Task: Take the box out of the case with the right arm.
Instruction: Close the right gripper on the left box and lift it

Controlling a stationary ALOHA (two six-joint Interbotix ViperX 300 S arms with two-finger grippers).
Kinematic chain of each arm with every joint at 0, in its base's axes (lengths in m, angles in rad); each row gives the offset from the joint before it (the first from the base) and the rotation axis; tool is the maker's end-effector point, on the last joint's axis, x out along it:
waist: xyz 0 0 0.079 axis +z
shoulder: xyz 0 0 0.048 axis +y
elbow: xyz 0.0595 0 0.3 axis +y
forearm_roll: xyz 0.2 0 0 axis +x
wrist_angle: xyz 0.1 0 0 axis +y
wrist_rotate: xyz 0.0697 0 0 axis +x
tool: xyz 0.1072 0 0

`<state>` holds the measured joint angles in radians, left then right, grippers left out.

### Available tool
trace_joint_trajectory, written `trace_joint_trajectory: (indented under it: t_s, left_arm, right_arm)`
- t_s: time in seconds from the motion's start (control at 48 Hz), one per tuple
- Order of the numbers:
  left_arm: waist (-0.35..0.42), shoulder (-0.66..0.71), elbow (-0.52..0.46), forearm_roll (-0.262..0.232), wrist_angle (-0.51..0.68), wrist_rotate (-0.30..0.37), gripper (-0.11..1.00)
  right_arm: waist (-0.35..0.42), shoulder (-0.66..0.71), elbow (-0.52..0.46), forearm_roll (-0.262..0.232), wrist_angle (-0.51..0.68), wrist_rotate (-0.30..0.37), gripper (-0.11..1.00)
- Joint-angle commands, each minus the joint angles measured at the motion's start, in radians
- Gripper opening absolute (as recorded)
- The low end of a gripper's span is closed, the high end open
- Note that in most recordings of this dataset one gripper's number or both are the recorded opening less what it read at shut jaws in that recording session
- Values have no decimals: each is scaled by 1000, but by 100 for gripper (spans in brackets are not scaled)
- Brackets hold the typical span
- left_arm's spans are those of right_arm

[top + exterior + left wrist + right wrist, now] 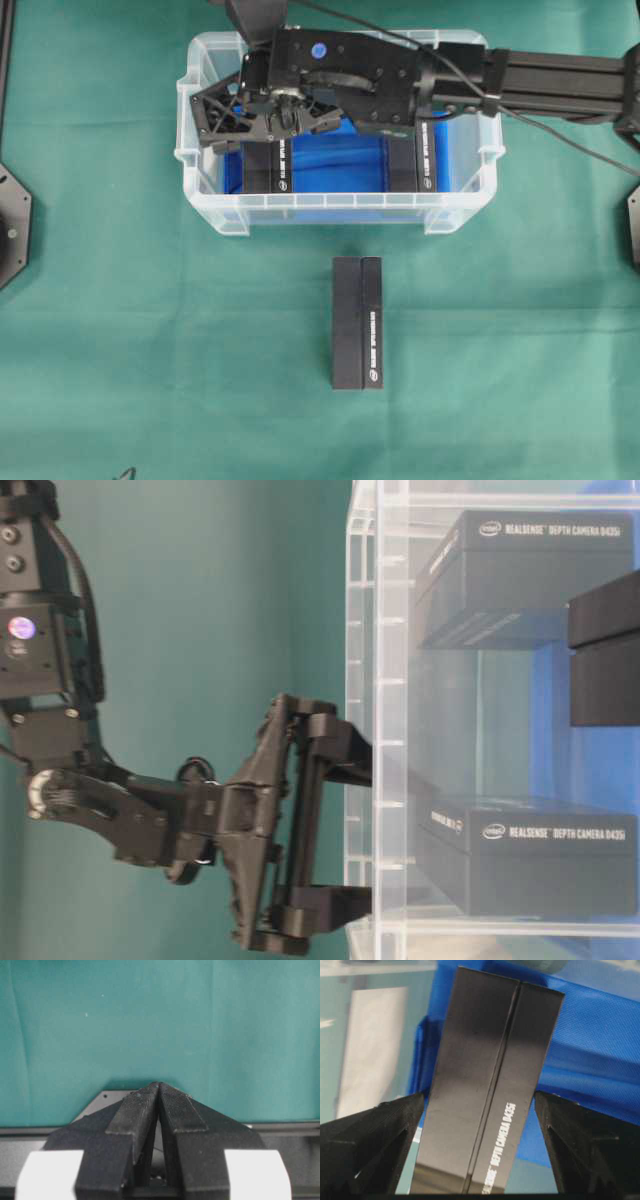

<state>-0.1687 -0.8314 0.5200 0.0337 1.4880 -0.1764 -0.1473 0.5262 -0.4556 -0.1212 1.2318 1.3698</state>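
Inside the case (335, 208), at its left end, lies the target box (270, 165): black, long and narrow, resting on the blue sheet (335, 165), long axis running from the far wall toward the near wall in the overhead view. Directly above that box hangs the right pincer (262, 108), released, fingers spread wide. Seen through the right wrist camera, box (487, 1095) sits squarely between the two lattice fingers (370, 1145), one to each side of the narrow width, long axis pointing straight away from the wrist, neither finger visibly touching. Judged from this: spread set across the short dimension, so only lowering and clenching needed, no turn of the wrist. Second box (420, 160) at the right end of the case, well apart, partly hidden under the arm. Third box (357, 322) out on the green bench (120, 350), in front of the case. Left pincer (159, 1110) clenched, tips together, over bare cloth, nowhere near the case. Right arm clearly the nearer.
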Motion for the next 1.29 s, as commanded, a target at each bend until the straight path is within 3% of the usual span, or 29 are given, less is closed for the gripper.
trace_joint_trajectory:
  t_s: [0.0,0.521,1.125,1.271]
  left_arm:
    - [2,5,-9,-2,-3,-2,0]
    - [2,8,-9,-2,-3,0,0]
    - [2,8,-9,-2,-3,-2,0]
    - [2,8,-9,-2,-3,-2,0]
  right_arm:
    - [0,-17,-3,-2,-5,-2,93]
    - [0,3,84,3,-118,77,93]
    - [5,21,89,55,-160,78,92]
    - [6,21,81,58,-152,84,83]
